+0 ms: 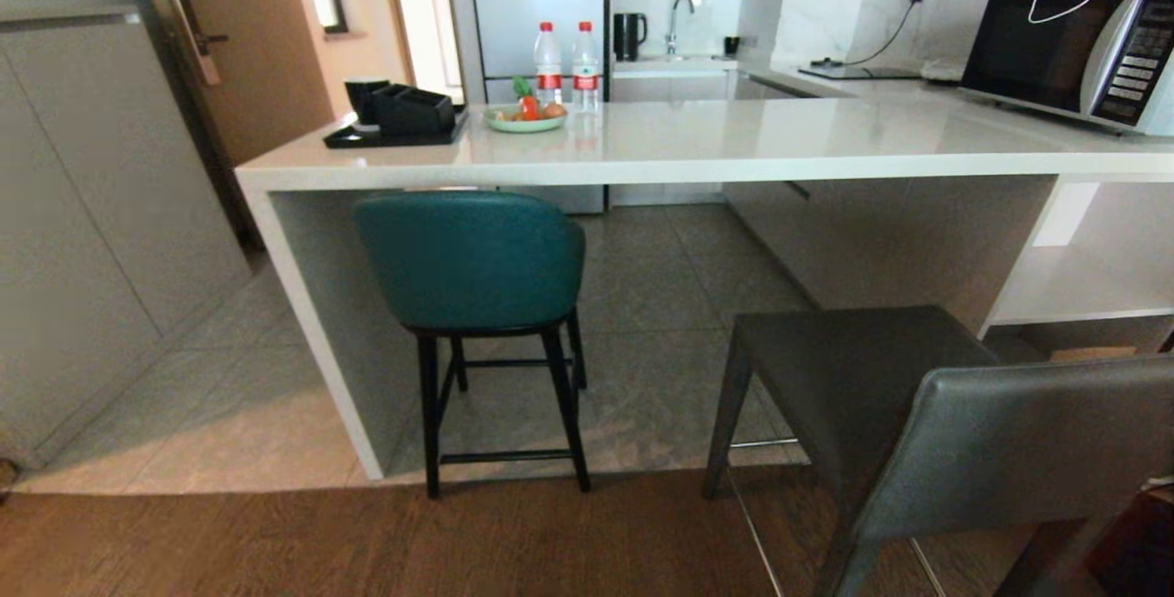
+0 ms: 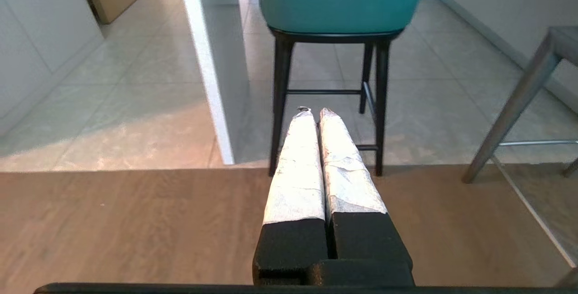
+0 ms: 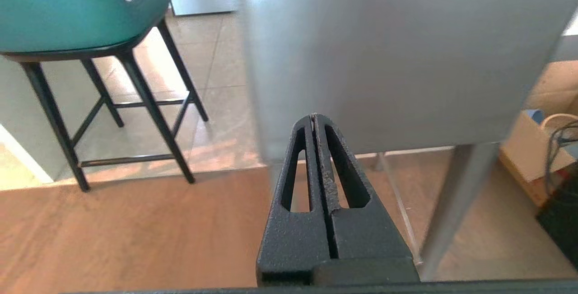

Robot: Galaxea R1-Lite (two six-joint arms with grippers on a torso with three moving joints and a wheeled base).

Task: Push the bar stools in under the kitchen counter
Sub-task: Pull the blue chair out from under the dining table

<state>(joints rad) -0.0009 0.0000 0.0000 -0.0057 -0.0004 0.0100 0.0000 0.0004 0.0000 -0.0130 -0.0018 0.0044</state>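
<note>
teal stool (image 1: 472,258) sat tucked under kitchen counter (image 1: 734,152); grey stool (image 1: 917,423) stood out. right gripper (image 3: 313,117) closed, empty, at its backrest; left gripper (image 2: 315,111) closed, idle.

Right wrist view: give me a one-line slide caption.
Shut right tool close behind the grey stool's backrest, with the teal stool off to one side on the tiled floor.

Teal stool (image 1: 470,262) stands upright, tucked under the white counter (image 1: 734,143); grey stool (image 1: 917,414) stands out at 4 o'clock.
</note>
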